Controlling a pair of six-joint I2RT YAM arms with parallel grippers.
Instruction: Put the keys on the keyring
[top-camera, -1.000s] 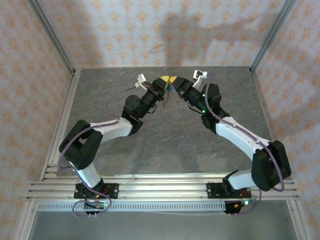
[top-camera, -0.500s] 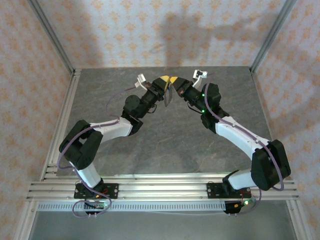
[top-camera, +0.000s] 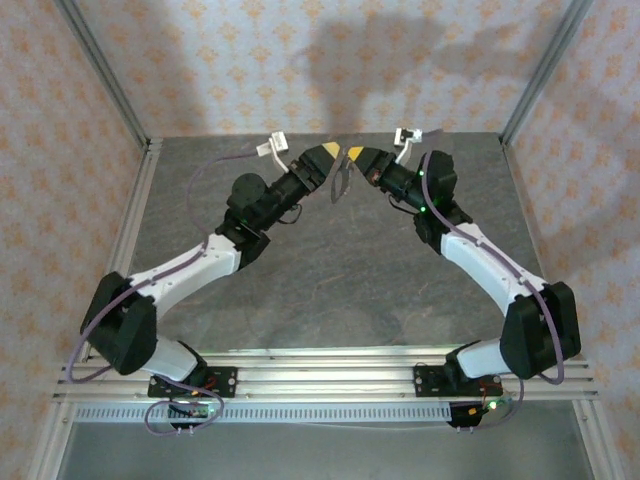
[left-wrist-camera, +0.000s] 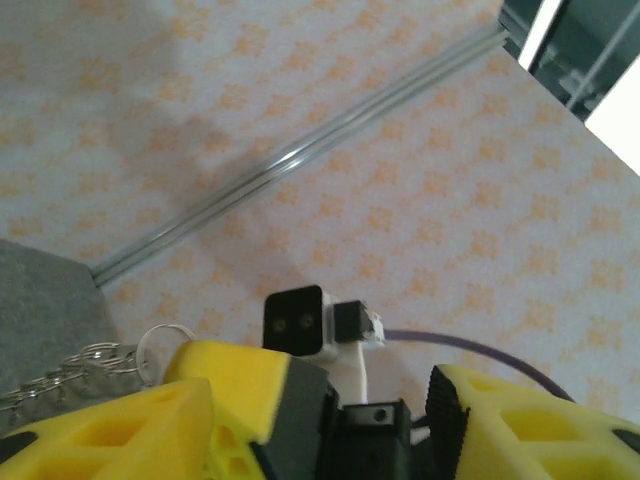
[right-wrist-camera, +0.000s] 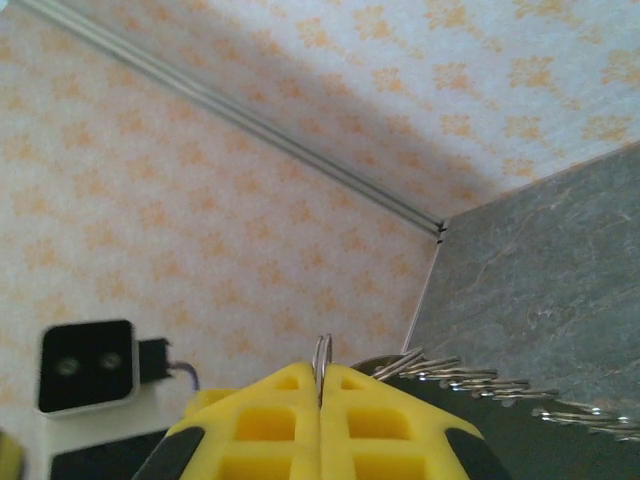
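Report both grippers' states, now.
Left gripper: open, holding nothing.
Right gripper: closed, fingers pinching the keyring.

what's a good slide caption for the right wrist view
Close-up: right pincer shut on the keyring, its metal links trailing right against the grey table

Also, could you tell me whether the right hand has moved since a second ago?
Yes: the right hand has shifted slightly right, toward the rear corner post.
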